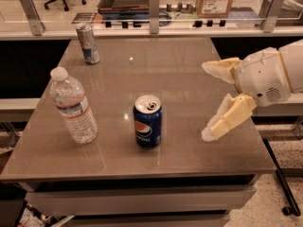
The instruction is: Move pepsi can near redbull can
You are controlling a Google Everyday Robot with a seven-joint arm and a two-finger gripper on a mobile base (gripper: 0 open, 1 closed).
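Gaping fingers (228,118) right of pepsi can (147,122)

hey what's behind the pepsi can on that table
Bare tabletop, with the redbull can standing at the far left corner. The pepsi can hides only a small patch of tabletop behind it. The open gripper hovers to its right.

On the table (189,56), the pepsi can (147,122) stands upright toward the front edge, about midway across, with the water bottle (72,107) upright to its left, near but not touching. The redbull can (88,43) stands at the far left corner, well apart from both. The gripper (204,101) hangs over the table's right side, to the right of the pepsi can and apart from it, its 2 fingers spread.
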